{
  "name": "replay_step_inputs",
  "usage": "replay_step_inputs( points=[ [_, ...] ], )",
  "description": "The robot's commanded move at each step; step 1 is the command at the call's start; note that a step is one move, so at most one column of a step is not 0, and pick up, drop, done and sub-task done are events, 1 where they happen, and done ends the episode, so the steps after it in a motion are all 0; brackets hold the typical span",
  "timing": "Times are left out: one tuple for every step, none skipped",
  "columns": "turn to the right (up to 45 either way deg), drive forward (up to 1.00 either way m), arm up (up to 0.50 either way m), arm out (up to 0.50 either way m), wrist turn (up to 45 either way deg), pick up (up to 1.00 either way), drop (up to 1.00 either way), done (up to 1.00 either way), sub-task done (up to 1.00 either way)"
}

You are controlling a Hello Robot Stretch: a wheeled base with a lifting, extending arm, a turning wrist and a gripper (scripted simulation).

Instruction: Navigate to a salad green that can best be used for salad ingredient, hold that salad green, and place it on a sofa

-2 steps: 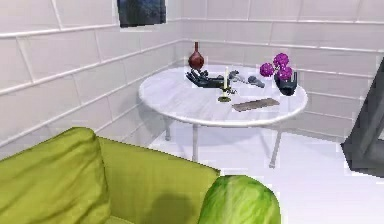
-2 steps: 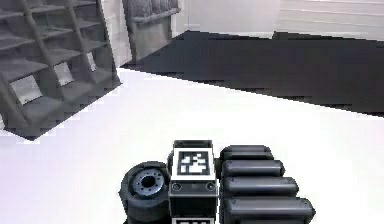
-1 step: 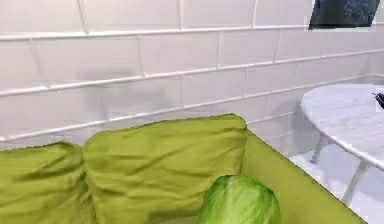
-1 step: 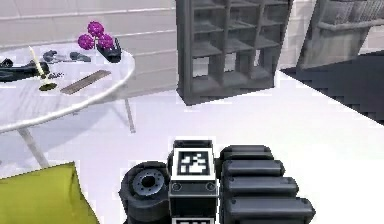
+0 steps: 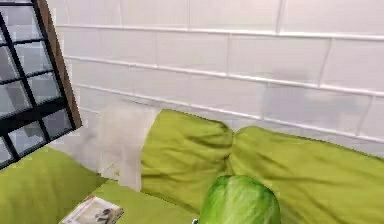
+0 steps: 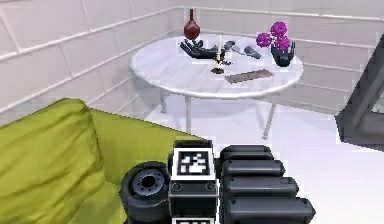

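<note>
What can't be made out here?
Forward view: lettuce cut off by the bottom edge; what it rests on is hidden.
Forward view: book on the sofa, cut by the bottom edge.
Arm side view: gripper, far end unclear among dark arm parts; cannot tell whether it holds anything.
Arm side view: small things on the round table, too small to name.

A green sofa [image 5: 310, 170] fills the low half of the forward view. A round head of lettuce [image 5: 240, 203] sits at 6 o'clock, in front of the sofa's two fat back cushions [image 5: 185, 150]. A white cloth [image 5: 120, 140] lies on the sofa at 9 o'clock. A book [image 5: 93, 212] lies on the seat at 7 o'clock. A dark window [image 5: 25, 80] is at 10 o'clock. The white brick wall [image 5: 220, 60] is at 12 o'clock.
</note>
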Motion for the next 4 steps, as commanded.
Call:
replay_step_inputs(
  points=[
    [-45.0,0.0,0.0,0.0,0.0,0.0,0.0,0.0,0.0],
    [-6.0,0.0,0.0,0.0,0.0,0.0,0.0,0.0,0.0],
    [0.0,0.0,0.0,0.24,0.0,0.0,0.0,0.0,0.0],
    [0.0,0.0,0.0,0.0,39.0,0.0,0.0,0.0,0.0]
  ],
)
